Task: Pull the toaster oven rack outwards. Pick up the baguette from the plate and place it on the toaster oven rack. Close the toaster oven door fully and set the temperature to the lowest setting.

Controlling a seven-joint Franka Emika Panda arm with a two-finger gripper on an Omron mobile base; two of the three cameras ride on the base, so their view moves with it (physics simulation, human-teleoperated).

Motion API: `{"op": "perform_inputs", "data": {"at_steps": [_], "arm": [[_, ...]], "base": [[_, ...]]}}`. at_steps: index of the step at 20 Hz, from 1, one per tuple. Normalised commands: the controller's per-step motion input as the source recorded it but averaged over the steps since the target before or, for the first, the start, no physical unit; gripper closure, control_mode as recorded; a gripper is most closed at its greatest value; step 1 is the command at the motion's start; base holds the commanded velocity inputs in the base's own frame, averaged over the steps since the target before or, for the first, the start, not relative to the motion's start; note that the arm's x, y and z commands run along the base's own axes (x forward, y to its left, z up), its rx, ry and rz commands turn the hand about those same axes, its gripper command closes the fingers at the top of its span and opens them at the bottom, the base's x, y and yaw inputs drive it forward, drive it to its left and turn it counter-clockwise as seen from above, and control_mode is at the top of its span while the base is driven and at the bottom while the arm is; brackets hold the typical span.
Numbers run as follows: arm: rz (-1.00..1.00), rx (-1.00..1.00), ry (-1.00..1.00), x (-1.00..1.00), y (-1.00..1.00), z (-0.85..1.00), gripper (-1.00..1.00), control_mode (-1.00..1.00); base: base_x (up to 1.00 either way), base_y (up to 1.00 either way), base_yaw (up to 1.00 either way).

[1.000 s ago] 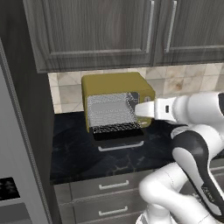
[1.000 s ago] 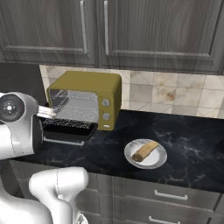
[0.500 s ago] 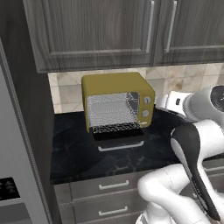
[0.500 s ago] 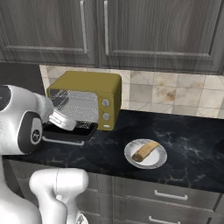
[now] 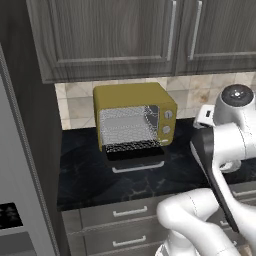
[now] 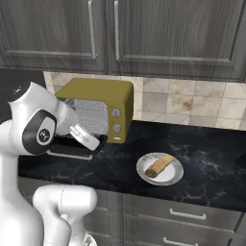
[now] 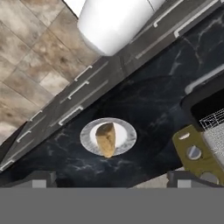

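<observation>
The toaster oven [image 5: 134, 116] is seen on the dark counter [image 6: 202, 158] against the tiled wall, its door [image 5: 136, 160] folded down flat and the wire rack [image 5: 131, 146] drawn out over it. The baguette [image 6: 159, 166] lies on the plate [image 6: 173, 178] to the right of the oven – well apart from it. In the hand view the gripper [image 7: 109, 178] is held above the plate, nothing gripped; its fingertips are barely seen, so its opening cannot be told

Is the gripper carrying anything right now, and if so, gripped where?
Nothing is held. The baguette lies on the plate, and in the hand view the gripper is above it.
</observation>
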Motion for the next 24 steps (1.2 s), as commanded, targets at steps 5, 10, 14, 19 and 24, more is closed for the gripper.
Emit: {"op": "perform_inputs", "data": {"at_steps": [5, 10, 14, 19, 24], "arm": [[0.01, 0.17, 0.03, 0.00, -0.72, -0.30, -1.00, -1.00], [0.00, 0.16, 0.00, 0.00, -0.73, -0.32, -1.00, -1.00], [0.01, 0.06, 0.09, 0.03, -0.59, -0.22, -1.00, -1.00], [0.02, 0.04, 0.07, 0.12, -0.48, -0.22, -1.00, -1.00], [0.00, 0.09, 0.01, 0.19, -0.40, -0.27, -1.00, -1.00]], "base": [[0.00, 0.00, 0.00], [0.00, 0.00, 0.00], [0.00, 0.00, 0.00], [0.00, 0.00, 0.00], [0.00, 0.00, 0.00]]}}
